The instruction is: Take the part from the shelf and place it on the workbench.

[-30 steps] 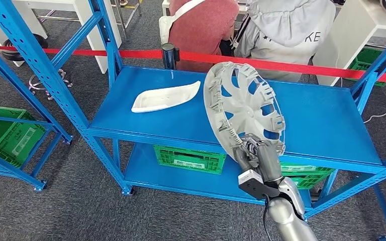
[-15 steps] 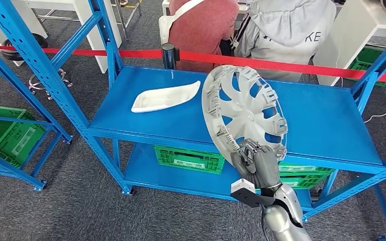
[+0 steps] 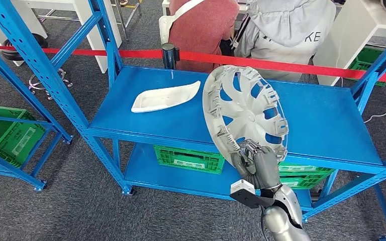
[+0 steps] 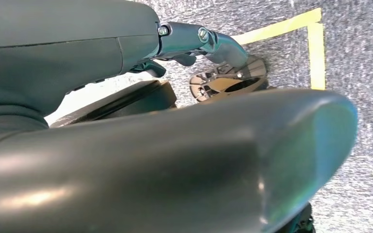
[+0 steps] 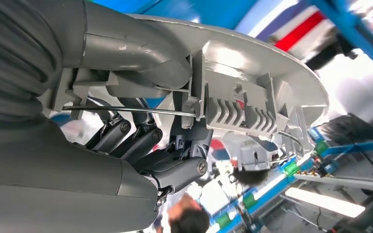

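A grey wheel cover [image 3: 244, 110] with curved spokes stands tilted on edge in the air above the front of the blue shelf [image 3: 326, 125]. My right hand [image 3: 255, 163] grips its lower rim from below, thumb on one side and fingers on the other. Up close in the right wrist view, the thumb and dark fingers [image 5: 141, 141] clamp the wheel cover [image 5: 252, 77] by its ribbed rim. My left hand hangs over grey carpet in the left wrist view; it is open.
A white elongated plastic part [image 3: 165, 96] lies on the shelf's left half. Green crates [image 3: 188, 158] sit on the lower shelf level. A second blue rack [image 3: 10, 80] stands to the left. Two people [image 3: 246, 30] sit behind a red barrier tape [image 3: 301, 66].
My right hand has turned at the wrist and drawn slightly down and left, so the wheel cover now faces me more squarely. The last half second shows almost no motion.
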